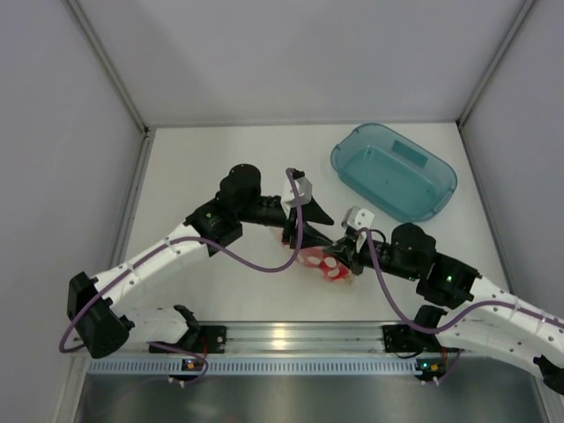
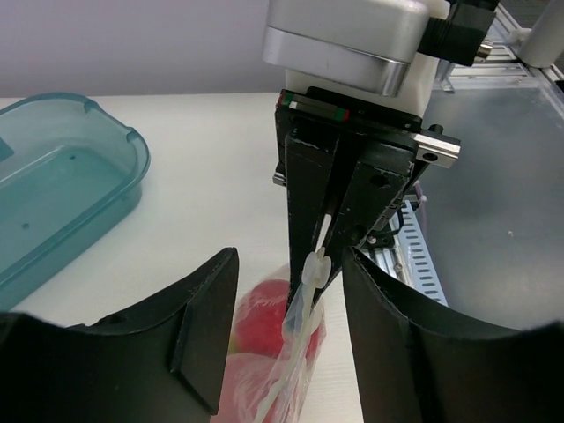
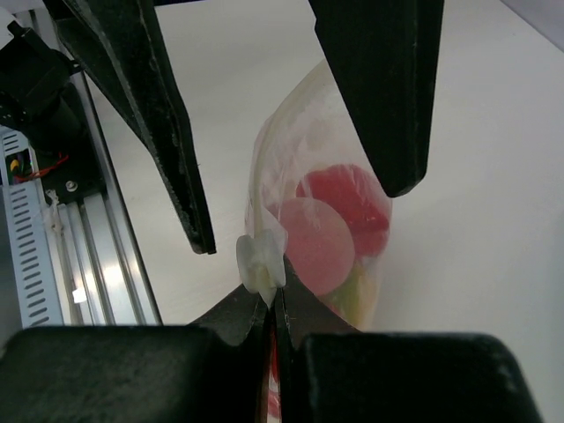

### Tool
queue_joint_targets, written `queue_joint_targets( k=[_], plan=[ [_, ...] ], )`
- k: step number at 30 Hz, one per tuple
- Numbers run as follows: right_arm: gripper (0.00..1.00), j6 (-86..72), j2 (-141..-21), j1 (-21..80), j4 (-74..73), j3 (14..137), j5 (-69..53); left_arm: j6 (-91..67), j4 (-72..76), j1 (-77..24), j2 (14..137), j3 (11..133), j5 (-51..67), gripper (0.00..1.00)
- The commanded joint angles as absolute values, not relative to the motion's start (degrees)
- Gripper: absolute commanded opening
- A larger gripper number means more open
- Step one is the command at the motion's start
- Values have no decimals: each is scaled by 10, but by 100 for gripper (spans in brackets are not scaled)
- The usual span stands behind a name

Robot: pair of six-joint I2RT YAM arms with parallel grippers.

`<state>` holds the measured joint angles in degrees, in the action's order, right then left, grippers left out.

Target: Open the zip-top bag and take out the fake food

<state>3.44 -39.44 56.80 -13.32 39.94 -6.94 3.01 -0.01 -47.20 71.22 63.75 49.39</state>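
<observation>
The white left arm rises from its base at the near left, folds at a high bend toward the far side, then angles down and to the right toward the centre. Its black left gripper is spread wide, one finger on either side of the clear, white-dotted plastic zip-top bag. The white right arm stretches low and leftward from the near right. Its black right gripper is pinched tight on the bag's edge, jaws pressed together, meeting the left one nose to nose.

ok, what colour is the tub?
Translucent teal. The tub shows best in the top view.
</observation>
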Motion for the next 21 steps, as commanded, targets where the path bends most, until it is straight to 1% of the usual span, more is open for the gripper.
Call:
queue_joint_targets(
  k=[1, 3, 5, 6, 9, 11, 15, 16, 18, 19, 21],
  plan=[
    [0, 39, -395, 577, -110, 432, -76, 41, 24, -473, 716, 655, 547, 55],
    [0, 38, -398, 577, -110, 436, -71, 40, 24, -473, 722, 654, 562, 53],
    [0, 38, -401, 577, -111, 439, -72, 41, 24, -473, 725, 651, 559, 45],
    [0, 39, -406, 577, -111, 441, -73, 41, 24, -473, 727, 650, 558, 43],
    [0, 37, -410, 577, -112, 444, -72, 40, 24, -474, 734, 653, 556, 43],
    [0, 36, -411, 577, -112, 444, -73, 40, 24, -473, 735, 651, 553, 36],
    [0, 35, -410, 577, -112, 445, -62, 46, 24, -473, 734, 649, 548, 27],
    [0, 34, -408, 577, -112, 444, -62, 47, 24, -473, 732, 645, 543, 16],
    [0, 33, -403, 577, -112, 442, -53, 51, 23, -473, 729, 642, 534, 7],
    [0, 32, -401, 577, -112, 441, -50, 54, 17, -473, 725, 638, 532, 0],
    [0, 31, -395, 577, -112, 439, -41, 68, 7, -473, 723, 639, 525, 0]
  ],
)
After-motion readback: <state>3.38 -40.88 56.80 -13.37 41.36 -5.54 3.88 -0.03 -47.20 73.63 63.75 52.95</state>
